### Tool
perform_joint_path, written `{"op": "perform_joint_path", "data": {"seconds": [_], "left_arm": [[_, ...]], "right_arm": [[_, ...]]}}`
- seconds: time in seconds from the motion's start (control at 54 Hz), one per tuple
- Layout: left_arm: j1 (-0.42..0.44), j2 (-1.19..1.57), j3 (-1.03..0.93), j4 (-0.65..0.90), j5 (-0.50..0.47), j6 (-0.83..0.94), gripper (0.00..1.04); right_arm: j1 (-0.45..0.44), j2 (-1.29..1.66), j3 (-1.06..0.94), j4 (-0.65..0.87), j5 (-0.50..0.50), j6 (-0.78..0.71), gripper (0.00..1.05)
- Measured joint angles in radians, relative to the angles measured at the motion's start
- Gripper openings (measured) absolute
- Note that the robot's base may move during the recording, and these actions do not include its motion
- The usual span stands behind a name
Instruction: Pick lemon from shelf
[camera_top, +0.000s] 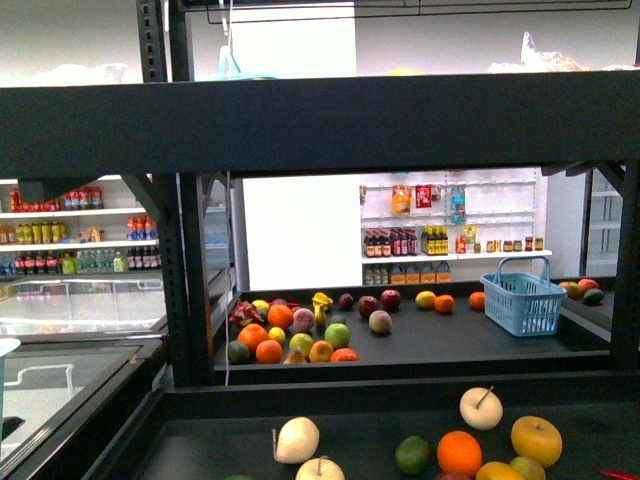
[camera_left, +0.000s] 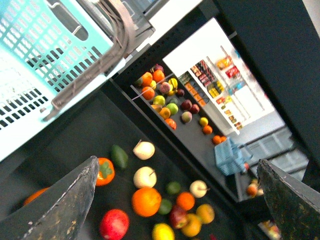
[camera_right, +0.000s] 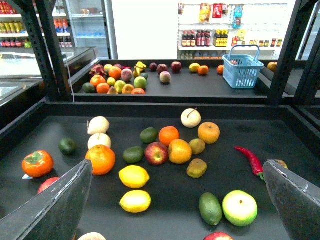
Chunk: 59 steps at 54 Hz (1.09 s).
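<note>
Your right gripper (camera_right: 177, 165) hung low over the near worktop (camera_right: 280, 135) of the shelf (camera_right: 50, 55). Jaws were spread wide with nothing in them. Left gripper (camera_left: 177, 160) was the same: jaws apart and empty, parked beside a turquoise basket (camera_left: 45, 45).

The lemon (camera_right: 135, 201) lay on the worktop just ahead of the right jaws. A second yellow oval (camera_right: 134, 176) sat just beyond it; I couldn't tell whether they touched. An orange (camera_right: 100, 159) and a red apple (camera_right: 156, 153) lay further on, clear of both.

My read: you were in the approach step, grasp not yet begun. The next move called for centring the right jaws over the lemon, coming down, and closing across its short axis without nudging the second oval.

The far fruit pile (camera_right: 117, 80) on the rear tier was out of play.
</note>
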Motion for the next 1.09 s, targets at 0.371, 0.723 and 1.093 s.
{"op": "perform_joint_path", "data": {"seconds": [0.371,0.723,1.093], "left_arm": [[0.084,0.566,0.415,-0.005,0.070,-0.283,0.97],[0.082,0.801,0.640,-0.028,0.062,-0.313,0.97],[0.071,0.943,0.819,-0.015,0.070,-0.352,0.97]], "right_arm": [[0.000,0.000,0.000,0.000,0.000,0.000,1.02],[0.000,0.000,0.000,0.000,0.000,0.000,1.02],[0.000,0.000,0.000,0.000,0.000,0.000,1.02]]}}
